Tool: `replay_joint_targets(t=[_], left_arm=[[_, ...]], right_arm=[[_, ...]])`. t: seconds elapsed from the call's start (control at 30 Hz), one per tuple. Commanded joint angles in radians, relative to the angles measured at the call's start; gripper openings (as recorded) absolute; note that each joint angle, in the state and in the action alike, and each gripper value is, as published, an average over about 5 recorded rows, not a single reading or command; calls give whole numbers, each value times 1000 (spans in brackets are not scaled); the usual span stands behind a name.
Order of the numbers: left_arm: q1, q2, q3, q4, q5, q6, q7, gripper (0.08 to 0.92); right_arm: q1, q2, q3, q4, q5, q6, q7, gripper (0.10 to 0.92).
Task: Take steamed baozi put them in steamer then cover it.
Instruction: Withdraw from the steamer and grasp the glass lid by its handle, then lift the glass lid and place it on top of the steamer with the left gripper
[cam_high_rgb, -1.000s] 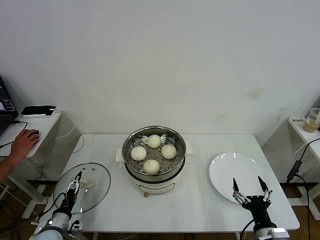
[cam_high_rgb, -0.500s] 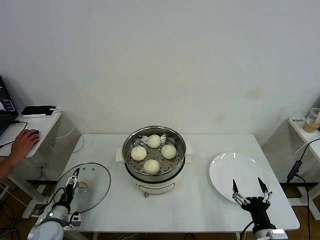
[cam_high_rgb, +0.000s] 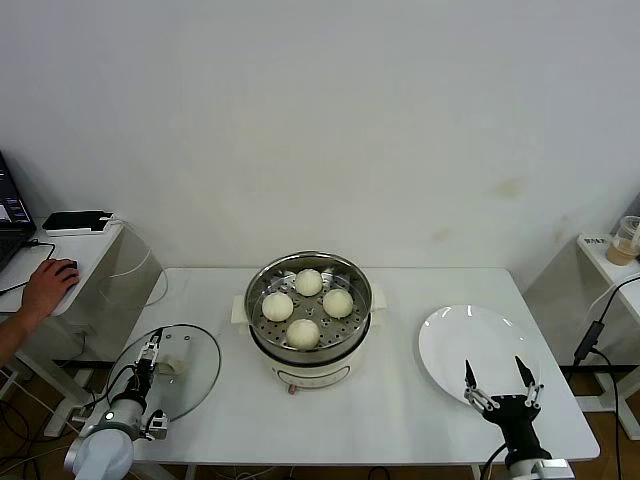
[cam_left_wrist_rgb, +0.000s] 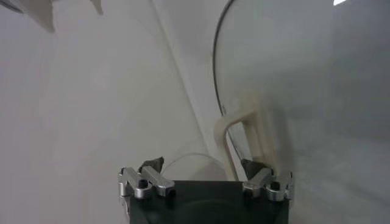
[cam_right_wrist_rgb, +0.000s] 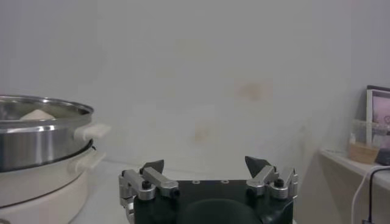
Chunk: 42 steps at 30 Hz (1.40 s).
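Head view: left gripper (cam_high_rgb: 149, 352), open and empty, straddling the round clear glass lid's (cam_high_rgb: 190, 385) cream-white oblong handle (cam_high_rgb: 172, 366).

Cover (cam_left_wrist_rgb: 286, 73): cut off by frame edges in left wrist view; only part of rim and handle visible. Steamer (cam_right_wrist_rgb: 36, 146): cropped at frame edge in right wrist view, one baozi (cam_right_wrist_rgb: 35, 114) just peeking above rim. Left end effector (cam_high_rgb: 148, 352): finger gap too small to resolve in head view.
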Motion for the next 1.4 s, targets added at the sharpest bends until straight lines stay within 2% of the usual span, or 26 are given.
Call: replay_joint_targets(t=[0.03,0.57,0.67,0.93,1.4], left_arm=[[-28,1,8,29,-10,-4,-2,714],[-14,-6,8,12,-63,-43,-12,247],[-6,-7,6,2,-79,-45,-22,182],[43,-18,-25,-75,-111,-41,-54,159],[203,-53,-127,-383,-266,33,-58,141]], right_arm=[[2,0,-2,-3,-2,3,-1,823],[2,-5,-7,-3,-2,11,-7,823],[1,-5,-7,-1,-3,13,-6,823],[-3,-6,-7,5,-7,19,-4,823],[-8,-14,-23,11,-33,29,-5,823]])
